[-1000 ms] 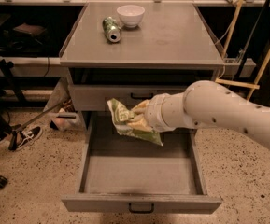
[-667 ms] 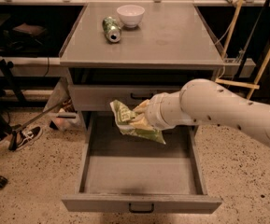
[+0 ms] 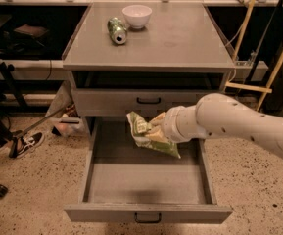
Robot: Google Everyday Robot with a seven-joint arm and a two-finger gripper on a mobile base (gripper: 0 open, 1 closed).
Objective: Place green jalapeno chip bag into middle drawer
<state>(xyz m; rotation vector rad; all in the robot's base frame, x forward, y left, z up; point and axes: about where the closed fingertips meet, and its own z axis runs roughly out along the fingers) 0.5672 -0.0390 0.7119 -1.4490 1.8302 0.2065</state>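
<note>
The green jalapeno chip bag (image 3: 148, 136), wrinkled green foil with pale print, hangs in the air over the back half of the open middle drawer (image 3: 146, 182). My gripper (image 3: 156, 126) comes in from the right on a thick white arm and is shut on the bag's right side. The fingertips show against the bag. The drawer is pulled far out, a grey tray with tall side walls and a small dark handle (image 3: 147, 218) at its front. Its floor shows bare below the bag.
A white bowl (image 3: 136, 15) and a green drink can (image 3: 116, 30) lying on its side are on the cabinet top (image 3: 180, 38). The shut upper drawer front (image 3: 106, 103) with a black handle is just behind the bag. A shoe (image 3: 26, 144) and poles are at the left on the speckled floor.
The arm has shifted slightly right and down with the bag in it, so the bag hangs a bit lower over the drawer. Nothing else moved.
</note>
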